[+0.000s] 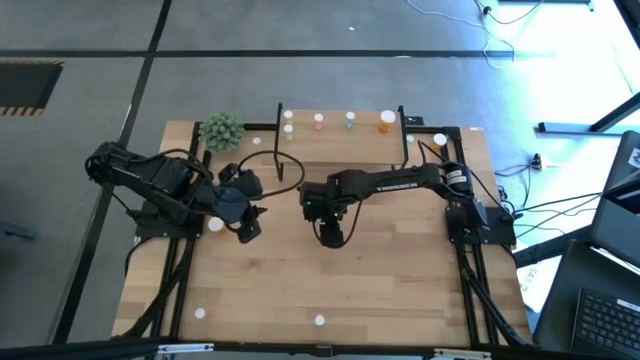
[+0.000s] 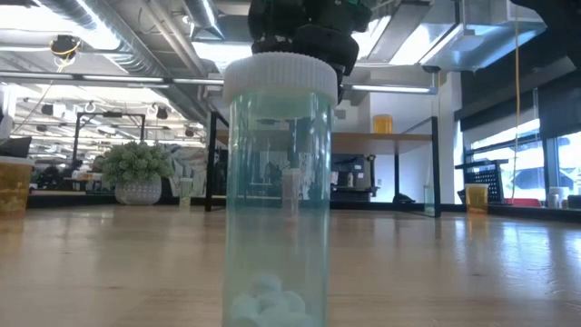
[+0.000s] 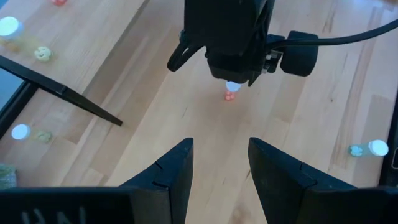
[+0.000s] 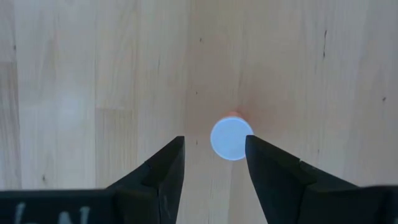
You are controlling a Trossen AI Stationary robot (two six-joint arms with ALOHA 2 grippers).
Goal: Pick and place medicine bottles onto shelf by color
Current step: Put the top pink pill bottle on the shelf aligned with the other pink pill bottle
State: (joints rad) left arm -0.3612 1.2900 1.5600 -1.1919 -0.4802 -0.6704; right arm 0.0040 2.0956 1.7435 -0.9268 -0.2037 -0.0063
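Currently R gripper [image 4: 214,163] hangs over mid-table, pointing straight down, fingers spread w/ gap, nothing pinched. Pink-red bottle [image 4: 231,137] stands upright on tabletop [image 4: 74,74] just past the fingertips, white cap up, not touched. L wrist view shows same bottle [image 3: 231,93] partly hidden under R arm's head. L gripper [image 3: 217,171] sits at table's left side, fingers apart, empty, facing R arm. Shelf [image 1: 340,132] at table's far edge carries four bottles in a row, incl. orange one [image 1: 387,122] at right end. Green-tinted bottle [image 2: 277,195] stands right at low cam, white pills in bottom. Plant ball [image 1: 222,130] left of shelf. Stray bottles near front edge.
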